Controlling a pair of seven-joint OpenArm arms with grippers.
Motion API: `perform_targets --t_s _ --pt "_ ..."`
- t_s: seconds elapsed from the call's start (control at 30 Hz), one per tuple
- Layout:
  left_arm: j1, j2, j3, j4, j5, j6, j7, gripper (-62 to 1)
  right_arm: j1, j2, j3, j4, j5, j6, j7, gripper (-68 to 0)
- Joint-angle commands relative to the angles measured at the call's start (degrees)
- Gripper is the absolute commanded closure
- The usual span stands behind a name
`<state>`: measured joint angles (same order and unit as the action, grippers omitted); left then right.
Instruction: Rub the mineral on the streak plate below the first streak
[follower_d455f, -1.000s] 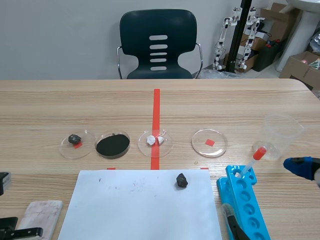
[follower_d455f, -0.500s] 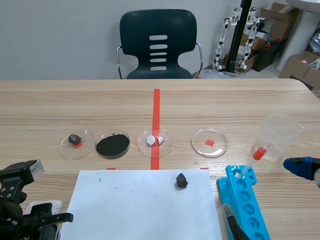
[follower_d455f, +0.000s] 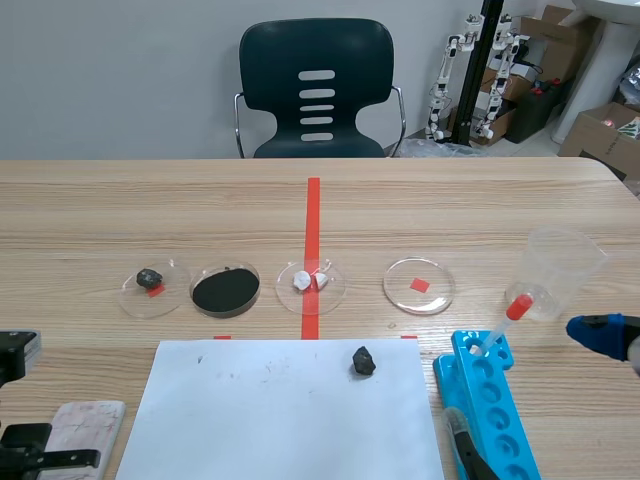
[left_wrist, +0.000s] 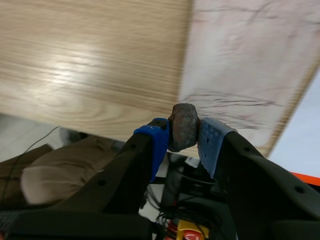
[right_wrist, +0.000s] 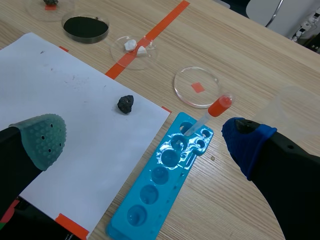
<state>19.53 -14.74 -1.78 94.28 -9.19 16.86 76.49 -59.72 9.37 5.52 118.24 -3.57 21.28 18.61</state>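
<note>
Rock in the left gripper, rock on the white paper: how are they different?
The held rock is brownish-grey and rounded; the paper rock is black and angular. The held rock is pinched between the left gripper's blue pads; the paper rock lies loose on the white paper. Both are dull stones.

In the scene view, cannot see the left gripper (left_wrist: 184, 140): cut off at the lower corner, only black arm parts in the picture. Same for the streak plate (follower_d455f: 85, 430) and the blue tray (follower_d455f: 490, 420), both cut by the lower edge. Of the right gripper (right_wrist: 145, 140), just the two tips, a blue one at the side edge and the other at the lower edge. In the left wrist view, cannot read the streaks on the plate: blurred, like the table (left_wrist: 75, 60). Lower part of the mineral (left_wrist: 184, 126) hidden between the pads.
</note>
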Motion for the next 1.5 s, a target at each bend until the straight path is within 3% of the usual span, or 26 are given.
perform_targets --t_s 0.0,0.17,0.63,0.77,0.93,1.33,1.47 --pt "0.5 -0.4 -0.1 1.1 1.6 0.5 0.1 -11.7 -0.1 0.5 0.2 0.1 0.6 -0.2 0.9 -67.9" --pt "0.5 -0.3 0.0 1.1 1.6 0.6 0.0 -11.7 -0.1 0.5 0.2 0.1 0.6 -0.2 0.9 -67.9" --pt "0.3 -0.3 1.5 1.0 -15.6 -4.4 -4.1 -11.7 -0.1 0.5 0.2 0.1 0.6 -0.2 0.9 -67.9" --pt "0.3 -0.3 1.5 1.0 -16.6 -4.6 -4.7 -11.7 -0.1 0.5 0.2 0.1 0.6 -0.2 0.9 -67.9" --pt "0.3 -0.4 1.5 0.0 -14.0 -4.5 -4.4 -11.7 -0.1 0.5 0.2 0.1 0.6 -0.2 0.9 -67.9" --pt "0.3 -0.4 1.5 -1.7 0.7 1.0 -1.8 -11.7 -0.1 0.5 0.2 0.1 0.6 -0.2 0.9 -67.9" --pt "0.3 -0.4 1.5 -1.7 1.8 1.7 -1.9 -11.7 -0.1 0.5 0.2 0.1 0.6 -0.2 0.9 -67.9"
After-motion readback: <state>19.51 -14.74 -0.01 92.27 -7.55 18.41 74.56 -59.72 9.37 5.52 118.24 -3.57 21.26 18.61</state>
